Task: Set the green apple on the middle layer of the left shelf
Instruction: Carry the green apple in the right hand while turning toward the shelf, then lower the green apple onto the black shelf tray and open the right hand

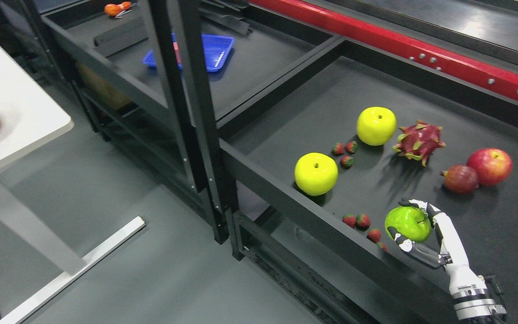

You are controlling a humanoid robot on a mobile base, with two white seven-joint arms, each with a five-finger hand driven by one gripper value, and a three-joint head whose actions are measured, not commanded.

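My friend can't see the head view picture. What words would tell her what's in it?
The robot's right hand grips a green apple on a dark shelf. Nearby lie two yellow apples, strawberries, a dragon fruit and a red apple; a blue tray sits on the left shelf.

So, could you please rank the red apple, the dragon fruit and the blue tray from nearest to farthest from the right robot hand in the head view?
From the right robot hand, closed around the green apple:
1. Dragon fruit, straight above.
2. Red apple, up and to its right, slightly farther.
3. Blue tray, far upper left, on the neighbouring shelf.
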